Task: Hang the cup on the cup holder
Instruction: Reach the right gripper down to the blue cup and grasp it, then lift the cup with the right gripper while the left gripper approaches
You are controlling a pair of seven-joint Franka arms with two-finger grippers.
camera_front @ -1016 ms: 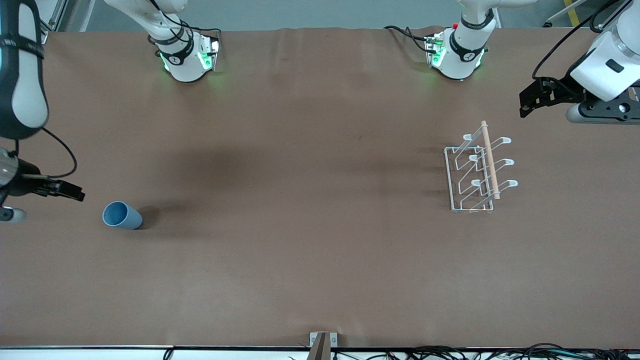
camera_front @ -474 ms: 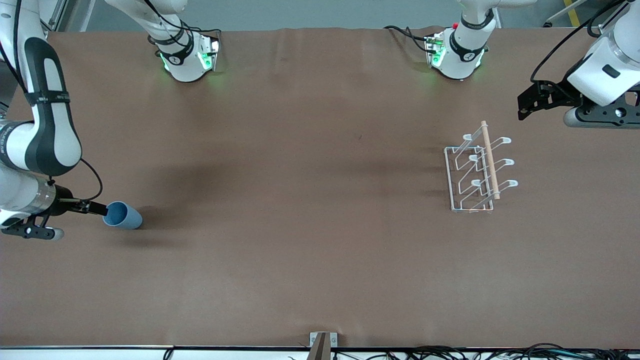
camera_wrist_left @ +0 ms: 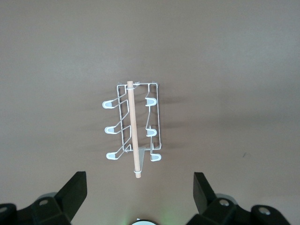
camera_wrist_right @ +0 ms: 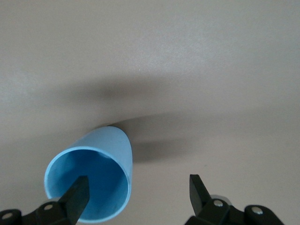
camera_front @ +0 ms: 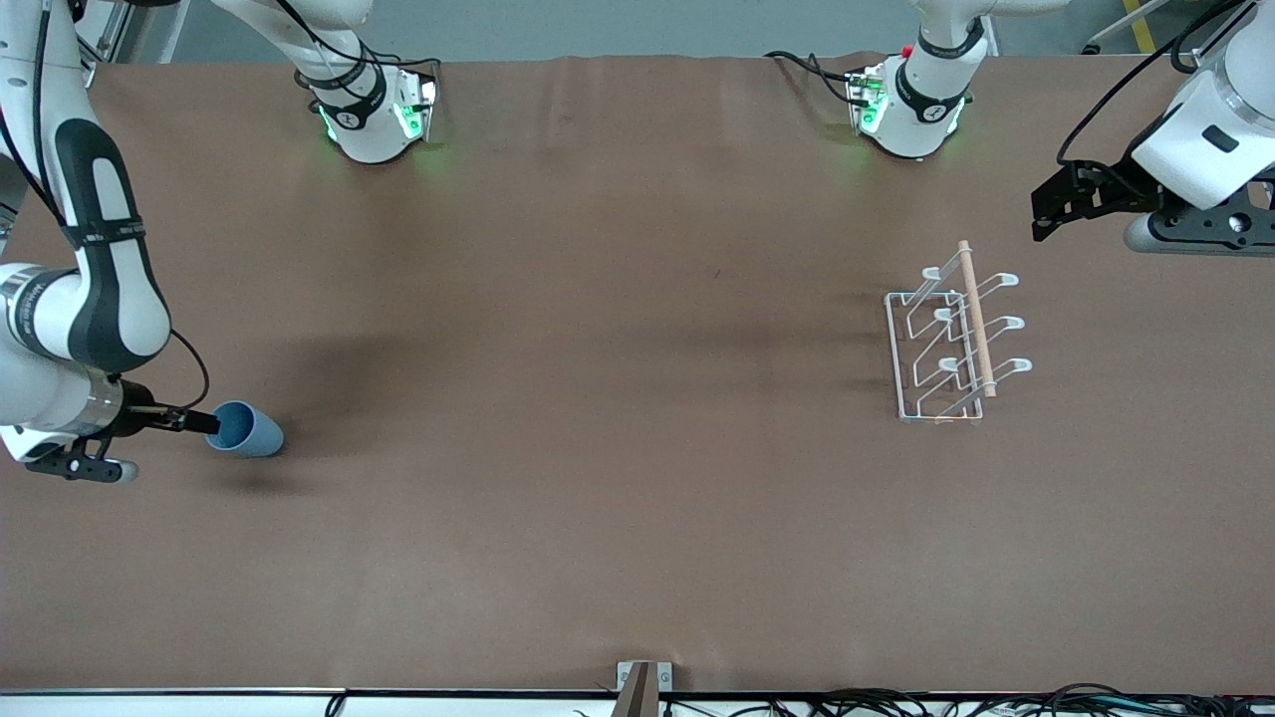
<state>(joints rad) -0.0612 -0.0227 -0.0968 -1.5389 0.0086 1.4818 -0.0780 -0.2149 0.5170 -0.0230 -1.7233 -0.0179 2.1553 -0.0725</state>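
Jaws of the right gripper (camera_front: 204, 422) are coming down over the cup's rim, wide open and not yet gripping.

One finger (camera_wrist_right: 77, 199) is above the mouth of the cup (camera_front: 245, 429) and the other is above the bench outside its wall, so the wall will lie between them; a second ago this gripper was hanging clear of the cup, so the reach is still going on and, by my reading, closing is the step to come. The cup is standing on the brown bench (camera_front: 598, 498) at the right arm's end, well apart from the cup holder (camera_front: 951, 339) at the left arm's end. Over the bench beside that rack the left gripper (camera_front: 1038, 211) is waiting, jaws fully spread and empty.
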